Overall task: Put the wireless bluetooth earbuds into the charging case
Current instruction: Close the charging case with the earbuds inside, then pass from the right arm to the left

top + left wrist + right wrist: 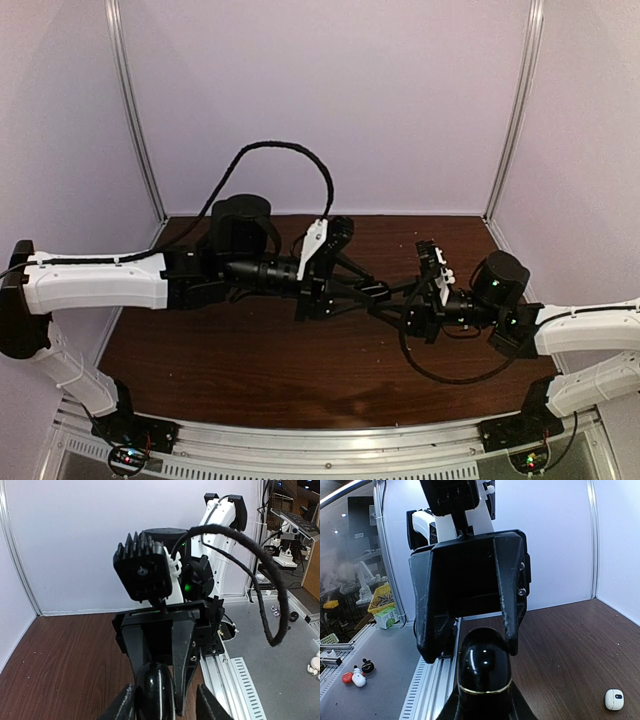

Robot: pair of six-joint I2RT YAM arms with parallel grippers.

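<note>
A glossy black charging case [485, 665] with a thin gold seam is held in the air between my two grippers above the table's middle. My right gripper [485, 707] is shut on its lower half. My left gripper [165, 702] faces it from the other side, jaws spread wide around the case [155, 690], with a clear gap at one finger. In the top view the two grippers [385, 290] [380, 305] meet tip to tip and the case is hard to make out. The case looks closed. No earbuds show in any view.
A small white rounded object [614, 699] with a dark dot lies on the brown table [250, 360]. White walls enclose the back and sides. A black cable [300, 155] loops above the left arm. An aluminium rail [330, 440] runs along the near edge.
</note>
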